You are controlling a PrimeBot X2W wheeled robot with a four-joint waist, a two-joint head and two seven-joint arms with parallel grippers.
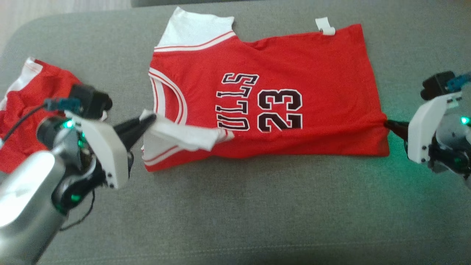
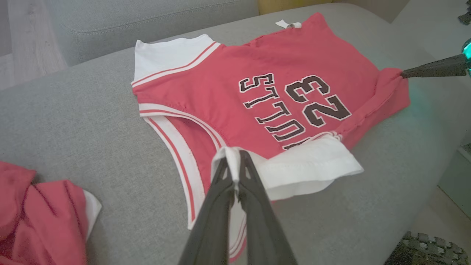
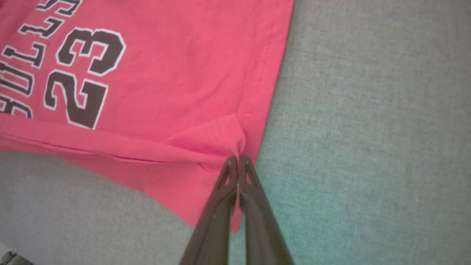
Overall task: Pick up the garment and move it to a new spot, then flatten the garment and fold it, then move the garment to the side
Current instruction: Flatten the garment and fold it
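We see the red jersey [image 1: 279, 99] lying spread on the grey cushion [image 1: 257, 221], printed side up, with the collar end toward our left and the hem toward our right. Our left gripper [image 2: 235, 163] has its jaws closed tight on the edge of the white sleeve [image 2: 309, 165] at the near shoulder. This sleeve is turned over onto the red body and hides the start of the black letters. Our right gripper [image 3: 238, 162] also has its jaws fully closed, pinching a small fold of red cloth at the near hem corner, where the cloth rises in a little ridge. A second garment [image 1: 25, 110], red and white, lies crumpled on the same cushion at the far left, partly behind our left wrist and apart from the jersey. A small white tag [image 1: 325, 27] sticks out at the far edge of the jersey. Beyond the cushion, the left wrist view shows a grey sofa back [image 2: 147, 22] and a pale floor [image 2: 22, 36].
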